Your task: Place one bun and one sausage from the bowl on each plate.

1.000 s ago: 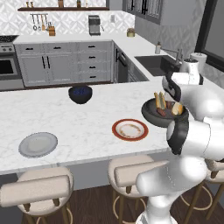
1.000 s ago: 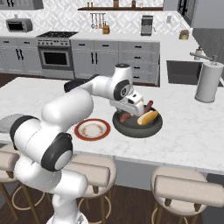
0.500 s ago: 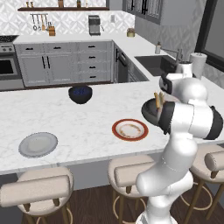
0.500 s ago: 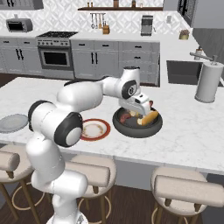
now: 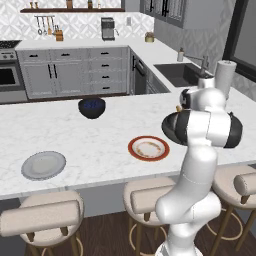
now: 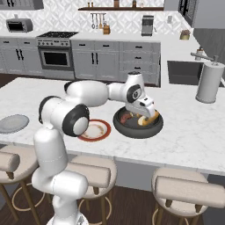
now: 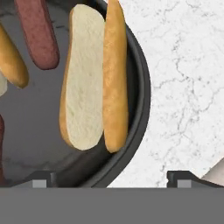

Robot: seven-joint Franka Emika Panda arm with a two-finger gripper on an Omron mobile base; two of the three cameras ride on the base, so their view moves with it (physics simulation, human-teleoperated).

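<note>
Bun (image 7: 89,78) lies against the bowl (image 7: 141,100) rim; pincer (image 7: 111,177) spread wide, should centre over it before closing.

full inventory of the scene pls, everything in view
bowl: 1, dark grey, on the counter right of the red-rimmed plate
bun: 1 split open near the bowl's rim; part of another at the hand view's left edge
sausage: at least 1, reddish-brown, in the bowl
plates: 2; red-orange rim, mid counter; light grey, left end
small bowl: 1, dark, blue contents
paper towel roll: 1, by the sink
stools: several, tan
gripper: open, over the bowl
</note>
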